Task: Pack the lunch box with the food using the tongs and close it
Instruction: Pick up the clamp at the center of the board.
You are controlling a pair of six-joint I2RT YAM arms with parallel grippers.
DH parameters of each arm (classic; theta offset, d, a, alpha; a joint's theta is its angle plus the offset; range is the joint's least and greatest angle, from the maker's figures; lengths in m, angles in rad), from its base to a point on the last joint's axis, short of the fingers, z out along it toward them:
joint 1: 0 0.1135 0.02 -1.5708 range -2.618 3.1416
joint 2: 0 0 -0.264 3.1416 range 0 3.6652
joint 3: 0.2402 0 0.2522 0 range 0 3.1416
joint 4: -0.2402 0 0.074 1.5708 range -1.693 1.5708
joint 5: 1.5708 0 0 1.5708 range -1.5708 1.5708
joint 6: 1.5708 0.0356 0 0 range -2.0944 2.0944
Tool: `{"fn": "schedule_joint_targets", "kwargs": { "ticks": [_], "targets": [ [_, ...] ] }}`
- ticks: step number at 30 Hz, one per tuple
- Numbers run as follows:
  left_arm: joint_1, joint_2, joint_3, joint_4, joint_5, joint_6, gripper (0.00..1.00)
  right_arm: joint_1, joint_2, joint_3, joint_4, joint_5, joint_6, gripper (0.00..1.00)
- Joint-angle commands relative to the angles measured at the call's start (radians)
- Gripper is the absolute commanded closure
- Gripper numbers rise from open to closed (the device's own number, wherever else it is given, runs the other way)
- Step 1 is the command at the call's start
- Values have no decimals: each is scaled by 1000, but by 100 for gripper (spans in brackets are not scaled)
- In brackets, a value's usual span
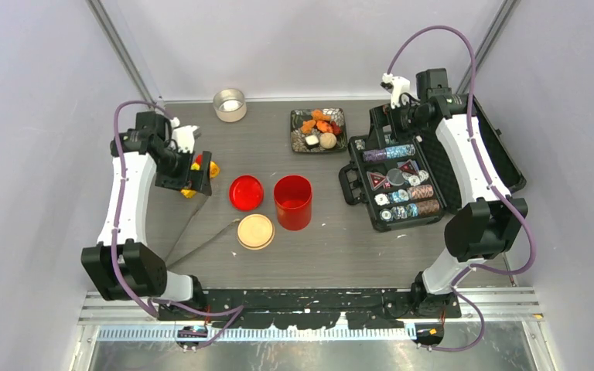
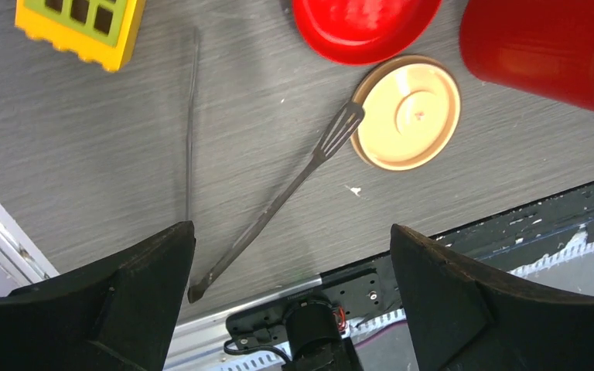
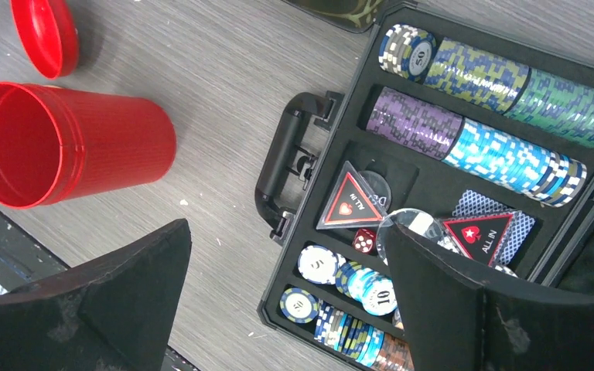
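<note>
Both tools are spread wide and grasp nothing. The left tool (image 2: 290,239) hangs above the left side of the bench (image 1: 317,255), close to a yellow-and-red toy block (image 2: 81,27). The tongs (image 2: 278,205) lie flat on the bench below it. Their two slim arms splay apart from the joined end at the near edge. One arm's slotted tip reaches the rim of the beige disc lid (image 2: 408,112) (whether it rests on the lid or just beside it is hard to tell).

The red canister (image 1: 292,202) stands upright at the middle of the bench, its mouth open. Its red lid (image 1: 246,192) lies just to its left, and the beige lid lies in front of the two. The cream tub (image 1: 230,105) stands uncovered at the far edge, well apart from the canister.

The food (image 1: 321,124), mostly orange pieces with a tan ball, sits in a dark tray (image 1: 293,127) at the far edge. The right tool (image 3: 288,232) hovers released over the open black poker-chip case (image 3: 277,162), which lies to the right of the canister.
</note>
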Motion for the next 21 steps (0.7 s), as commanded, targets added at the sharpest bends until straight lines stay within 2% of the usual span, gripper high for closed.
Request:
{"fn": "schedule_joint_targets", "kwargs": {
  "ticks": [1, 8, 13, 21],
  "targets": [
    [67, -99, -69, 32, -20, 87, 0, 4, -8, 54, 8, -39, -14, 1],
    [178, -219, -225, 21, -61, 422, 0, 4, -14, 37, -12, -77, -29, 0],
    [237, -252, -341, 7, -32, 575, 0, 6, -22, 8, -13, -80, -30, 1],
    [370, -313, -532, 89, 30, 830, 0, 6, -42, -15, -22, -76, -23, 1]
  ]
}}
